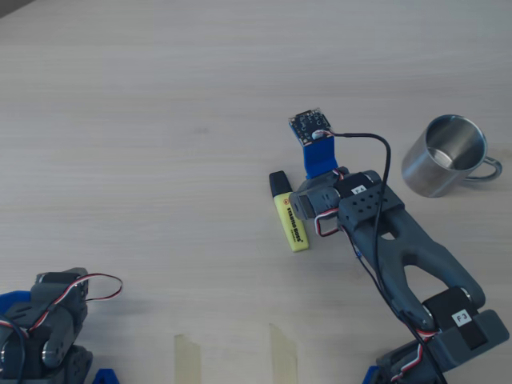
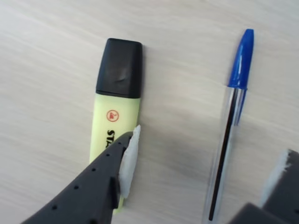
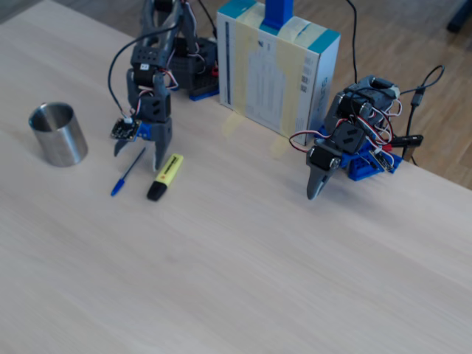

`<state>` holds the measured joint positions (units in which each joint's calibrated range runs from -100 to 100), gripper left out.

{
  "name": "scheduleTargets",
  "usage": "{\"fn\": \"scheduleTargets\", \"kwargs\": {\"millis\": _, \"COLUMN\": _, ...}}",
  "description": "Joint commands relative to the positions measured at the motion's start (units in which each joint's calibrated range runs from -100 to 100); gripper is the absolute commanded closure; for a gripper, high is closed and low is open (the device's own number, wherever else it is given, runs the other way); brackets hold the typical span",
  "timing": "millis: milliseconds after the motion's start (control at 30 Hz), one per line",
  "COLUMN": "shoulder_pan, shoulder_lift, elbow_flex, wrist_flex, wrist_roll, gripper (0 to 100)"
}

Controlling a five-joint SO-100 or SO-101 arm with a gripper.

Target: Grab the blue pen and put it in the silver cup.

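Here, gripper (image 2: 198, 179): we see it spread wide, holding nothing.
Pen (image 2: 229, 135): between the fingers, beside the highlighter (image 2: 114, 107).
Cup (image 3: 57, 133): well apart.

from my remote seat this looks like an office or a hobby robotics desk rather than a factory floor. the worktop (image 3: 243, 280) is pale wood-look laminate, and beyond its far right edge in the fixed view i see wood-plank flooring (image 3: 413, 37). along the far edge stands a cardboard box (image 3: 276, 70) taped down with masking tape, with two small servo arms (hobby-grade, exposed wires, blue printed bases) clamped beside it: one (image 3: 151, 81) toward the far left corner, the second arm (image 3: 346, 136) at the far right edge. the desk stationery fits too: a yellow highlighter (image 1: 290, 212) and a ballpoint pen (image 3: 127, 172), plus a steel mug (image 1: 446, 154).
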<state>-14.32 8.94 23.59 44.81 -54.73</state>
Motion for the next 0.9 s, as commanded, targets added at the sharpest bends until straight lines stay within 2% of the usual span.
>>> {"fn": "scheduleTargets", "kwargs": {"millis": 0, "shoulder_pan": 2.37, "shoulder_lift": -0.96, "elbow_flex": -1.87, "wrist_flex": -0.06, "wrist_roll": 0.22, "gripper": 57}}
{"fn": "scheduleTargets", "kwargs": {"millis": 400, "shoulder_pan": 4.63, "shoulder_lift": 2.2, "elbow_flex": -2.86, "wrist_flex": -0.66, "wrist_roll": 0.22, "gripper": 57}}
{"fn": "scheduleTargets", "kwargs": {"millis": 633, "shoulder_pan": 4.63, "shoulder_lift": 7.69, "elbow_flex": -2.77, "wrist_flex": -7.36, "wrist_roll": 0.22, "gripper": 57}}
{"fn": "scheduleTargets", "kwargs": {"millis": 867, "shoulder_pan": 5.25, "shoulder_lift": 9.51, "elbow_flex": -2.77, "wrist_flex": -7.61, "wrist_roll": 0.22, "gripper": 57}}
